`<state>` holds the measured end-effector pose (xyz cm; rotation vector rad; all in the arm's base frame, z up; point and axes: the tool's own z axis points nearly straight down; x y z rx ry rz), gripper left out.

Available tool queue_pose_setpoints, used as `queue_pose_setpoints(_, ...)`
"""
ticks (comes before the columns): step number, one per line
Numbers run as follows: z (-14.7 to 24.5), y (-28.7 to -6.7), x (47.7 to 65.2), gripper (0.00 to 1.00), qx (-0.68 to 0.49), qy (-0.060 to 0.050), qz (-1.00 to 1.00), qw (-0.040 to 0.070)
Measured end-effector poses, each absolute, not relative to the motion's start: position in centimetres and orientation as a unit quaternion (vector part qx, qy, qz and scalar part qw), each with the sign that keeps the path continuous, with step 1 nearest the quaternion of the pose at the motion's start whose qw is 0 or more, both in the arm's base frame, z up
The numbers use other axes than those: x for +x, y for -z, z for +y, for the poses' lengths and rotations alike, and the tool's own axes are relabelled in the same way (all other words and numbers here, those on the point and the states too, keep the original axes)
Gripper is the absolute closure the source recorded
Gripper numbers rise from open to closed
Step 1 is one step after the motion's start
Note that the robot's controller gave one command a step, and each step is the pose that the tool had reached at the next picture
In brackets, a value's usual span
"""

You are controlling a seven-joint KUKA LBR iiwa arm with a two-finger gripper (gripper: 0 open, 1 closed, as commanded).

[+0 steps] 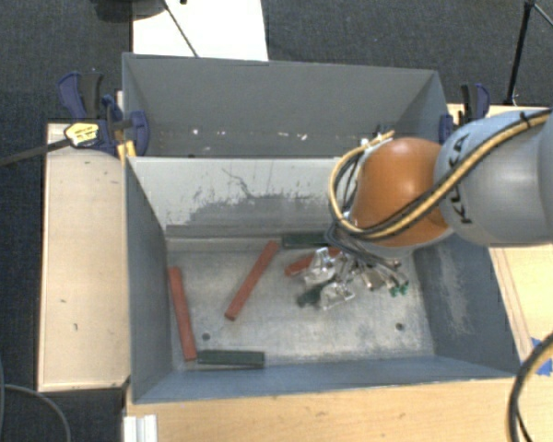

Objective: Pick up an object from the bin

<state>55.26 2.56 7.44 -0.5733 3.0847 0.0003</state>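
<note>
Gripper [336,282] position: low in the bin [147,274], close above the floor and just right of the slanted red-brown stick [252,280]. This stick is the reference for all positions below. The arm's orange wrist cover [392,191] stands above and to the right of the stick and hides part of the mechanism.

Gripper state: whether it is spread or closed cannot be told, because metal parts and small items overlap there. No item is visibly clamped.

Items nearest the gripper:
1. Small red piece [299,266], right of the stick's upper end, touching or just beside the gripper's left edge.
2. Small dark piece [306,299], right of the stick's lower half, at the gripper's lower left.
3. Small green piece [401,290], well to the right of the stick, beyond the gripper.

Other items:
- Dark green bar [304,240], just right of the stick's upper end, at the foot of the back wall.
- Red bar [182,313], left of the stick, along the left wall.
- Dark bar [230,360], below the stick's lower end, along the front wall.

Task progress: the gripper is down at floor level among the small pieces, so the approach is judged complete. A grasp is not confirmed. The likely target is the red or the dark piece; which one cannot be told. Closing on it, if not yet done, and the lift clear of the bin remain
</note>
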Motion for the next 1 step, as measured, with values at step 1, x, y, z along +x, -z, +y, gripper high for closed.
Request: queue_pose_setpoints(1,1.16,-22.92,55.19,1.0,-0.181,0.0,0.983,0.003)
